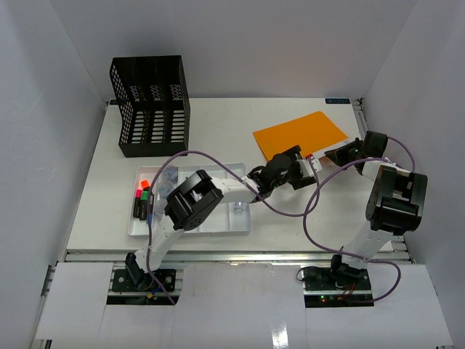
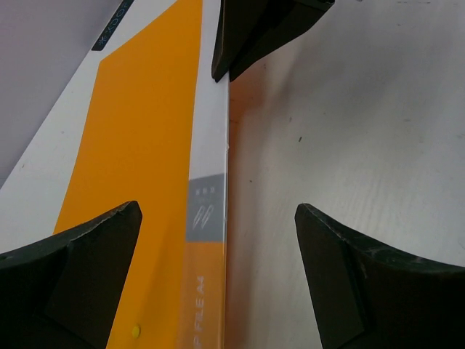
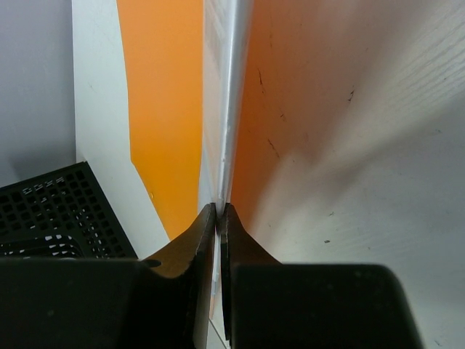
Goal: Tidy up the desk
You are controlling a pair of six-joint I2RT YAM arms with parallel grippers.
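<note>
My right jaws clench the orange folder (image 1: 301, 133) by its edge; my left jaws gape astride it. Behind those, a tray (image 1: 240, 227) holds markers (image 1: 142, 196).

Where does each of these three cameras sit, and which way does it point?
Top external: above and behind, looking down at the desk; both arms show, bases nearest.
Left wrist: on the left arm, looking past its open left fingers along the orange folder.
Right wrist: on the right arm, looking past its right fingers, shut on that folder's edge.
Shared: all show the folder; the left wrist view also catches the right fingers.
</note>
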